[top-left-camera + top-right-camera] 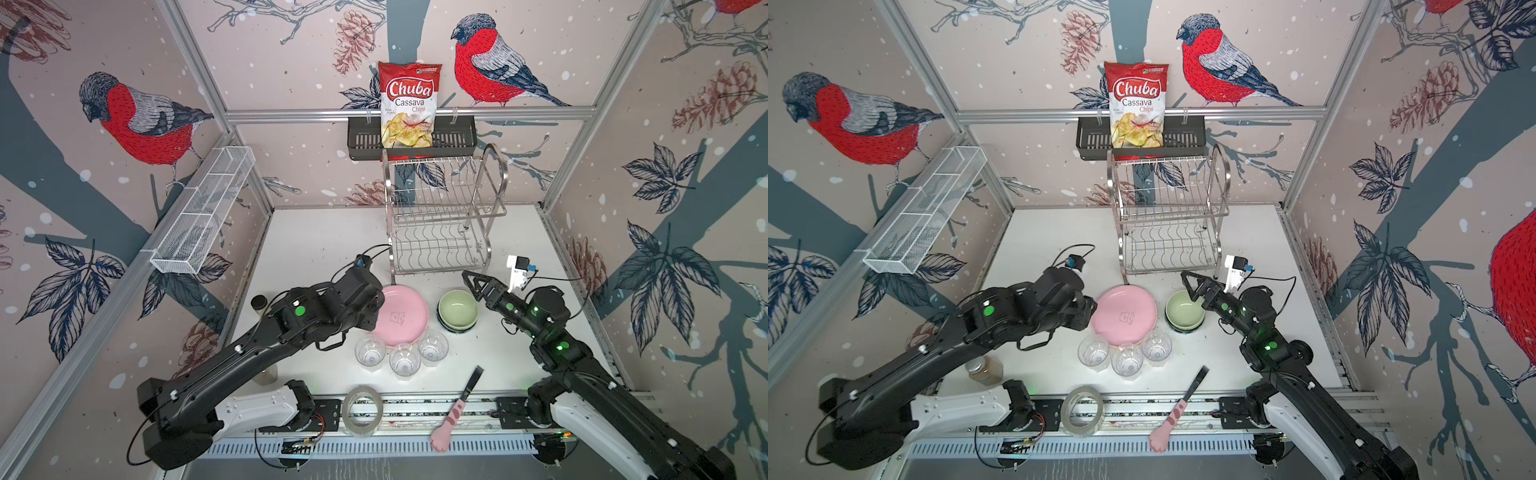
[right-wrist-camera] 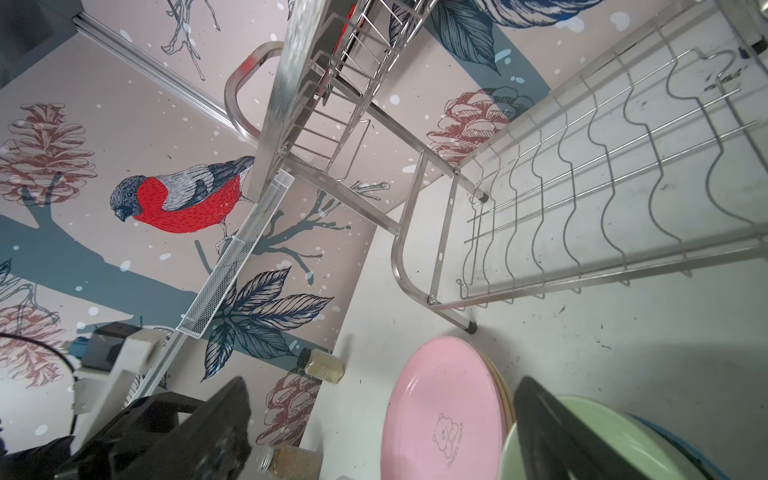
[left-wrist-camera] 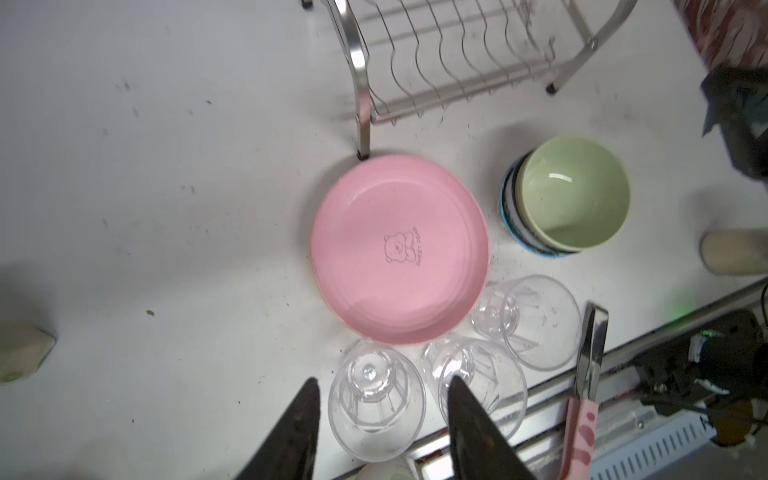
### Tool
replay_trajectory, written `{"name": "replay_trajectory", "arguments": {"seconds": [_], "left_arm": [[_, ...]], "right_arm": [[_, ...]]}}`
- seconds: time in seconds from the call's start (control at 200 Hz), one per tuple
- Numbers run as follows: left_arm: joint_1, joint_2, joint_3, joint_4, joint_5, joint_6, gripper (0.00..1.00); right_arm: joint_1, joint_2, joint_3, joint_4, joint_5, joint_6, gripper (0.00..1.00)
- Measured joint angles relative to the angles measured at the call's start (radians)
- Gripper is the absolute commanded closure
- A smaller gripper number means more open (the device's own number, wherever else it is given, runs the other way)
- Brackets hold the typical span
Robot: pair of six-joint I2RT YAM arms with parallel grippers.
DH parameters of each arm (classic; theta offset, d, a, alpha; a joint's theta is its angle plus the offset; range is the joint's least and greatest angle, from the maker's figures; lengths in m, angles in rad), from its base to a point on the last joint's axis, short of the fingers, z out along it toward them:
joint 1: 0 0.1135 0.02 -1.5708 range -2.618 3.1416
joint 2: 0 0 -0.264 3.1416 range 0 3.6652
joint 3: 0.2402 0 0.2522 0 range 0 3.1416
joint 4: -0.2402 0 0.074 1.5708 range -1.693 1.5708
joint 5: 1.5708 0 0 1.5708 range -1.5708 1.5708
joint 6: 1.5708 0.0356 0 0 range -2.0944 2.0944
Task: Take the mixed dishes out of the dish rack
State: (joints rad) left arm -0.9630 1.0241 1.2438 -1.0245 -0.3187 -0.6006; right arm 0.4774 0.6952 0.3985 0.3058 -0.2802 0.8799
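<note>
The steel dish rack (image 1: pixel 440 216) stands at the back with both wire shelves bare. In front of it a pink plate (image 1: pixel 401 316) tops a plate stack, and a pale green bowl (image 1: pixel 458 309) nests in a blue-patterned bowl (image 3: pixel 509 208). Three clear glasses (image 1: pixel 405 359) stand upright in front of the plate. My left gripper (image 3: pixel 383 379) hovers open above the leftmost glass (image 3: pixel 376 399), with gaps on both sides. My right gripper (image 1: pixel 471 286) is open and holds nothing, above the green bowl's far rim.
A chips bag (image 1: pixel 409 104) sits in a black basket (image 1: pixel 365 141) on the back rail. On the left wall hangs a white mesh tray (image 1: pixel 203 212). A tape roll (image 1: pixel 361 409) and a pink-handled tool (image 1: pixel 457 411) lie at the front edge. Jars (image 1: pixel 984 368) stand at the left.
</note>
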Motion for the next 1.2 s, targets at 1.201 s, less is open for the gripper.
{"name": "replay_trajectory", "arguments": {"seconds": [1.201], "left_arm": [[0.0, -0.367, -0.479, 0.942, -0.452, 0.365, 0.02]], "right_arm": [[-0.005, -0.172, 0.085, -0.161, 0.528, -0.441, 0.01]]}}
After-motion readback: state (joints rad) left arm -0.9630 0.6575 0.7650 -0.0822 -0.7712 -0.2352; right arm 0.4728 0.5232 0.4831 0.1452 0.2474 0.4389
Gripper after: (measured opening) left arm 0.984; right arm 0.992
